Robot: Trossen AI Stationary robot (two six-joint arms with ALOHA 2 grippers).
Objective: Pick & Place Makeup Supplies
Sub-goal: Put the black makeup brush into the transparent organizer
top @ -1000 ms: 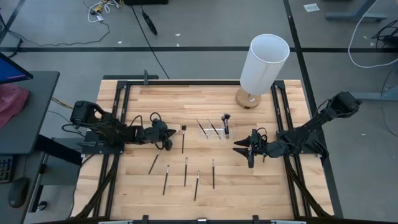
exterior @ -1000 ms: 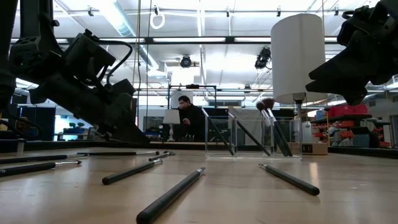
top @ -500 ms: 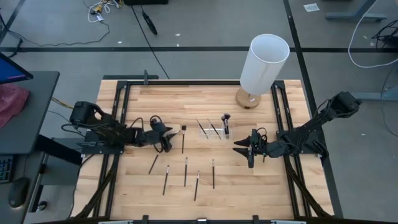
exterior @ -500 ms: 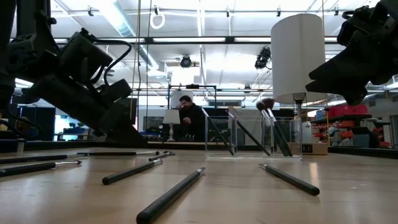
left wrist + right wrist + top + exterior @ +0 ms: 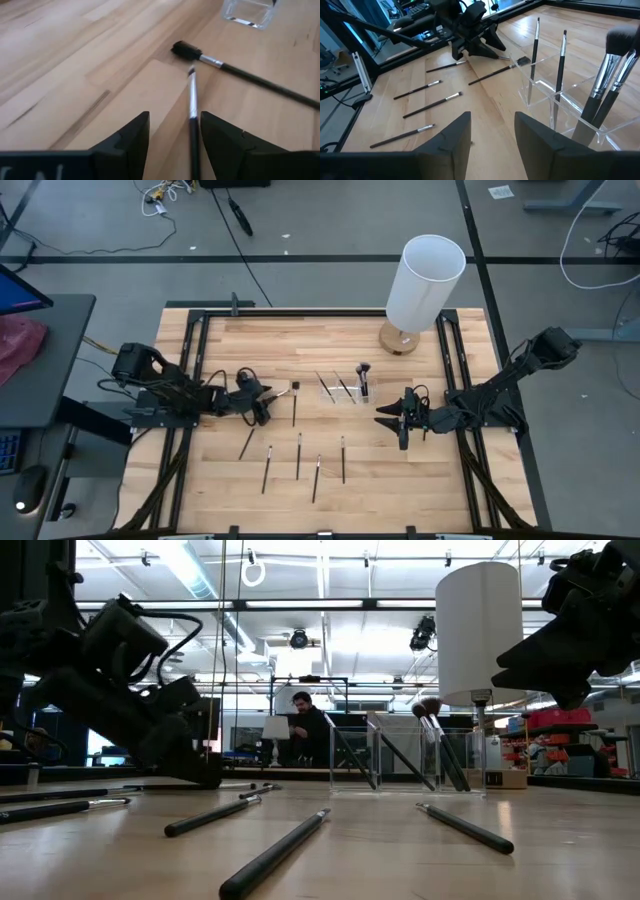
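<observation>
Seven thin dark-handled makeup brushes lie loose on the pale wooden table [image 5: 320,345], and more stand in the small clear plastic holder [image 5: 342,390] near the table's middle. Four of the loose ones lie in a row toward the near edge: a slanted brush [image 5: 247,443], then three roughly parallel ones [image 5: 267,468], [image 5: 298,455], [image 5: 342,459], with a fifth [image 5: 316,477] between the last two. A longer black-tipped brush [image 5: 294,403] lies just left of the holder.

The left pincer [image 5: 262,406] sits low over the table beside that long brush, its fingers spread apart and released. In the left wrist view a slim silver-ferruled brush [image 5: 192,122] lies on the wood between the two dark fingers [image 5: 125,142], running toward the black tip of the long brush [image 5: 186,49]; no finger touches it.

The right pincer [image 5: 388,418] waits just right of the holder, above the table, its fingers likewise parted and empty. A tall white cylinder lamp [image 5: 425,283] on a round wooden base stands at the far side of the table.
</observation>
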